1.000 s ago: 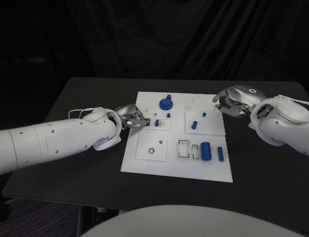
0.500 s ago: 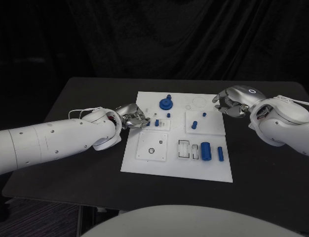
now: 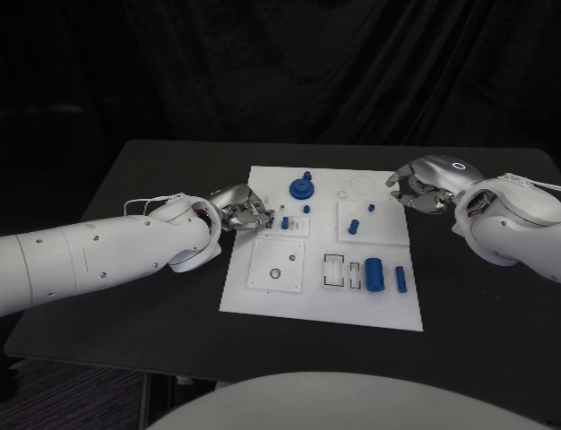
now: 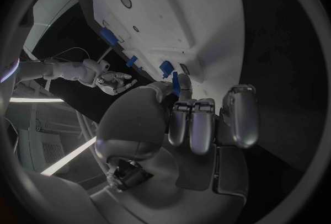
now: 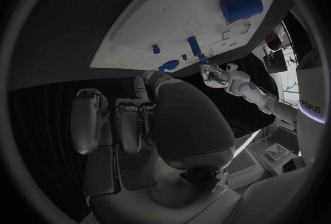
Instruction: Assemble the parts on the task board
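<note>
The left hand (image 3: 239, 215) sits at the task board (image 3: 262, 300)'s left edge, its fingers pinching a small blue peg; the right hand (image 3: 423, 186), fingers curled and empty, hovers by the board's far right corner.

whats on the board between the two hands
In the head view, between the left hand and right hand, the task board carries a blue gear and small blue pegs.

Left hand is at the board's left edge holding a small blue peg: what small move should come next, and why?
Probably ease the left hand a little further over the task board and keep its fingers closed on the small blue peg between them. In the head view the fingertips hold that peg, while the right hand hangs at the board's far right corner, fingers curled.
</note>
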Robot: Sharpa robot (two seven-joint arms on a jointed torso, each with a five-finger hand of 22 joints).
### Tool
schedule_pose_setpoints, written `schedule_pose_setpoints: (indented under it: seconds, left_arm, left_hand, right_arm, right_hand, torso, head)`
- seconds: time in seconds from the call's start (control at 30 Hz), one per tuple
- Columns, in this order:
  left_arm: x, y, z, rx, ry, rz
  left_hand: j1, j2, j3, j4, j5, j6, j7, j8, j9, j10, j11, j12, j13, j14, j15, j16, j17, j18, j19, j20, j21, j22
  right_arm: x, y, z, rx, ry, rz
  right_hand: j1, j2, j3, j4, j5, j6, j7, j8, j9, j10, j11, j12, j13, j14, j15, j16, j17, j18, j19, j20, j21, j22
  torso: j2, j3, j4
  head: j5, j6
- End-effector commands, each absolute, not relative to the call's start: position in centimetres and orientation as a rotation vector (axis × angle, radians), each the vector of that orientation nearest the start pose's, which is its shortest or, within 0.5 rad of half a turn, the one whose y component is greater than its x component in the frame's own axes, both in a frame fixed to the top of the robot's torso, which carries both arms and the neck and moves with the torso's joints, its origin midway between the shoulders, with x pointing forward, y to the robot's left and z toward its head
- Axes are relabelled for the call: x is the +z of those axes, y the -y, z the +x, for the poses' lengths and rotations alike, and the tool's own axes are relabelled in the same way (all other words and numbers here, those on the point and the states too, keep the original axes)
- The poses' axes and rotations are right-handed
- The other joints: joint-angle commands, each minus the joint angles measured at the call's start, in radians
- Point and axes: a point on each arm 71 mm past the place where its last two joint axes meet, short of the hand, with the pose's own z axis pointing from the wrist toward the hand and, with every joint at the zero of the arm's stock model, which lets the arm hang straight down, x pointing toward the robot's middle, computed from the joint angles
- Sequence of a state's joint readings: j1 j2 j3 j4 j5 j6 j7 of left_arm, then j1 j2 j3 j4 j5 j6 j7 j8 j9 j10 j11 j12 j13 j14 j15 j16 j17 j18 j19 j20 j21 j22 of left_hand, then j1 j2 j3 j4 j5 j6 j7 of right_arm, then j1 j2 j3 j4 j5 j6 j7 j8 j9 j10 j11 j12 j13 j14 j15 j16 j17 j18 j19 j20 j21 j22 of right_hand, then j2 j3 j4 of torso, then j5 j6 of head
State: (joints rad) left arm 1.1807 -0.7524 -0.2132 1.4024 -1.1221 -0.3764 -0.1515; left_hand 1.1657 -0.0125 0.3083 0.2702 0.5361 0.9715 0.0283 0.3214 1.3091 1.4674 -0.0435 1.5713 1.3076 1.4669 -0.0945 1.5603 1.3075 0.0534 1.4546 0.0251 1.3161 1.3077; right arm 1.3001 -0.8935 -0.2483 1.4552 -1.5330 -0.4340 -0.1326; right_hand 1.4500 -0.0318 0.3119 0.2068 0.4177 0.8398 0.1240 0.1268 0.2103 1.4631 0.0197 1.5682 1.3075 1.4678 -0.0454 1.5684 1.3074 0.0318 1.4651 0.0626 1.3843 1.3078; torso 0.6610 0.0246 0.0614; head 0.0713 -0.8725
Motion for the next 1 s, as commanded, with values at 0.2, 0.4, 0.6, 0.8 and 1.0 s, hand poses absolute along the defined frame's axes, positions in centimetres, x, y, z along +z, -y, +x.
schedule_pose_setpoints:
  seconds: [0.2, 0.4, 0.6, 0.8, 1.0]
  left_arm:
    - [-26.64, -20.48, 48.06, -0.626, -1.895, -0.195]
    - [-26.8, -20.66, 48.25, -0.608, -1.904, -0.203]
    - [-27.01, -20.66, 48.28, -0.603, -1.908, -0.206]
    - [-27.18, -20.54, 48.17, -0.607, -1.909, -0.205]
    - [-27.23, -20.43, 48.07, -0.612, -1.91, -0.203]
  left_hand:
    - [-0.008, -0.001, -0.014, 0.014, -0.108, -0.014, -0.002, 0.004, 0.011, 0.099, 0.002, -0.007, 0.26, 0.092, 0.003, -0.008, 0.234, 0.005, -0.003, -0.003, -0.005, 0.185]
    - [-0.018, 0.003, -0.028, 0.017, -0.156, -0.019, 0.001, 0.001, 0.005, 0.098, 0.004, -0.008, 0.259, 0.092, 0.006, -0.01, 0.232, 0.005, -0.004, -0.002, -0.008, 0.185]
    - [-0.032, 0.008, -0.045, 0.018, -0.2, -0.019, 0.003, -0.001, -0.001, 0.098, 0.006, -0.008, 0.259, 0.092, 0.007, -0.01, 0.232, 0.006, -0.003, 0.0, -0.008, 0.185]
    - [-0.044, 0.012, -0.059, 0.019, -0.227, -0.018, 0.004, -0.002, -0.005, 0.098, 0.007, -0.008, 0.259, 0.091, 0.008, -0.01, 0.231, 0.006, -0.003, 0.001, -0.009, 0.185]
    - [-0.044, 0.012, -0.059, 0.019, -0.227, -0.018, 0.004, -0.002, -0.005, 0.098, 0.007, -0.008, 0.259, 0.091, 0.008, -0.01, 0.231, 0.006, -0.003, 0.001, -0.009, 0.185]
  right_arm:
    - [-20.72, 25.37, 48.78, 0.41, -1.647, -0.215]
    - [-20.72, 25.36, 48.79, 0.411, -1.647, -0.215]
    - [-20.72, 25.44, 48.78, 0.409, -1.647, -0.214]
    - [-20.73, 25.49, 48.78, 0.409, -1.647, -0.214]
    - [-20.76, 25.47, 48.77, 0.409, -1.648, -0.214]
  right_hand:
    - [-0.006, -0.007, 0.006, 0.001, 0.006, 0.006, -0.002, -0.004, -0.001, 0.108, 0.004, 0.003, 0.263, 0.103, 0.004, 0.002, 0.263, 0.017, 0.009, 0.006, -0.004, 0.196]
    - [-0.006, -0.007, 0.006, 0.001, 0.006, 0.006, -0.002, -0.004, -0.001, 0.108, 0.004, 0.003, 0.263, 0.103, 0.004, 0.002, 0.263, 0.017, 0.009, 0.006, -0.004, 0.196]
    - [-0.006, -0.007, 0.006, 0.001, 0.006, 0.006, -0.002, -0.004, -0.001, 0.108, 0.004, 0.003, 0.263, 0.103, 0.004, 0.002, 0.263, 0.017, 0.009, 0.006, -0.004, 0.196]
    - [-0.007, -0.007, 0.007, 0.001, 0.006, 0.006, -0.002, -0.004, -0.001, 0.108, 0.004, 0.003, 0.263, 0.103, 0.004, 0.002, 0.263, 0.018, 0.008, 0.006, -0.005, 0.195]
    - [-0.007, -0.007, 0.007, 0.001, 0.006, 0.006, -0.002, -0.004, -0.001, 0.108, 0.004, 0.003, 0.263, 0.103, 0.004, 0.002, 0.263, 0.018, 0.008, 0.006, -0.005, 0.195]
  torso:
    - [0.0, 0.0002, 0.0008]
    - [0.0, -0.0001, 0.0002]
    - [0.0, 0.0, 0.0007]
    - [-0.001, -0.0002, -0.0008]
    - [0.0, -0.0003, -0.0003]
  head:
    - [-0.001, 0.0]
    - [-0.001, 0.0]
    - [-0.002, 0.0]
    - [-0.001, 0.0]
    - [0.001, 0.0]
